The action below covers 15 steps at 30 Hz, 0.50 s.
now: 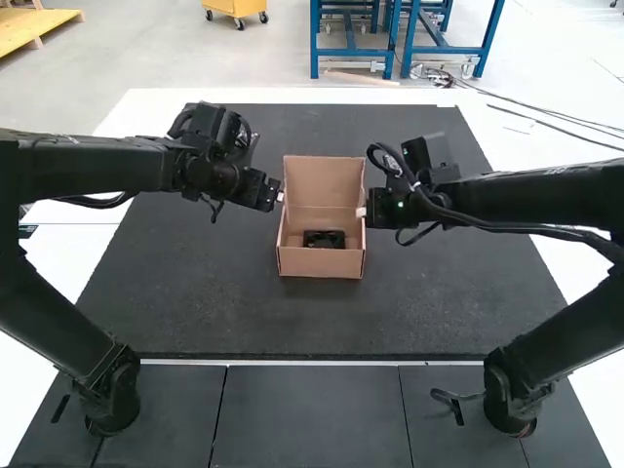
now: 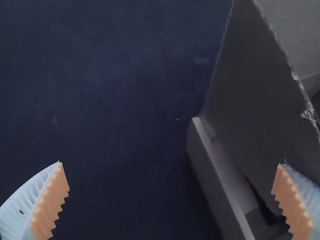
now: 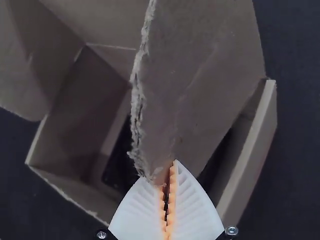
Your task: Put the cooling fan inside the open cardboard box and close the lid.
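An open cardboard box [image 1: 322,261] stands mid-mat with the black cooling fan [image 1: 324,238] lying on its floor. The lid [image 1: 324,180] stands upright at the back. My right gripper [image 1: 363,211] is at the box's right side, shut on the lid's side flap [image 3: 200,90]; in the right wrist view the gripper [image 3: 167,200] pinches the flap's torn edge, and the fan [image 3: 117,160] shows dark inside the box [image 3: 75,110]. My left gripper [image 1: 278,196] is at the box's left upper corner, open. In the left wrist view the gripper [image 2: 170,205] straddles the left cardboard flap [image 2: 260,100].
A black foam mat [image 1: 195,283] covers the table under the box, with open mat in front of and to both sides of it. White table surface [image 1: 58,253] borders the mat at the left and right.
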{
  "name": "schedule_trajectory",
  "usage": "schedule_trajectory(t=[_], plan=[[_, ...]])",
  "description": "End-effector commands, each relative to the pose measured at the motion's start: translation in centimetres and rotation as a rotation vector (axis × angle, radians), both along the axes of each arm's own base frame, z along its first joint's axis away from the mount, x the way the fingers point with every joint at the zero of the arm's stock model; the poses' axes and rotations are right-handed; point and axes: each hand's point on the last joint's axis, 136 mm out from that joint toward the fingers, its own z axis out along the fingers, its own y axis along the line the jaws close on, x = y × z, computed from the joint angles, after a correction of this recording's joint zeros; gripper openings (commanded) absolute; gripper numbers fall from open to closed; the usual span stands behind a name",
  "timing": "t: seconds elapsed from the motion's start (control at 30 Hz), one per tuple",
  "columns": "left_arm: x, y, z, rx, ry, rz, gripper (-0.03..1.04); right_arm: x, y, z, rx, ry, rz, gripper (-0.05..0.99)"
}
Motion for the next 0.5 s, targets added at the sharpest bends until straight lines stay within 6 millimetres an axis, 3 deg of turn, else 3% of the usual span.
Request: schedule_trajectory(t=[0.0,0.47], plan=[[-0.6,-0.5,0.8,-0.018,-0.015,-0.025,0.96,-0.8,0.4,0.3,0.006,-0.009,0.029,-0.01],[-1.6,-1.0,-0.2,-0.041,0.021,-0.062,0.96,-2.0,0.4,-1.1,-0.011,0.015,0.049,-0.01]])
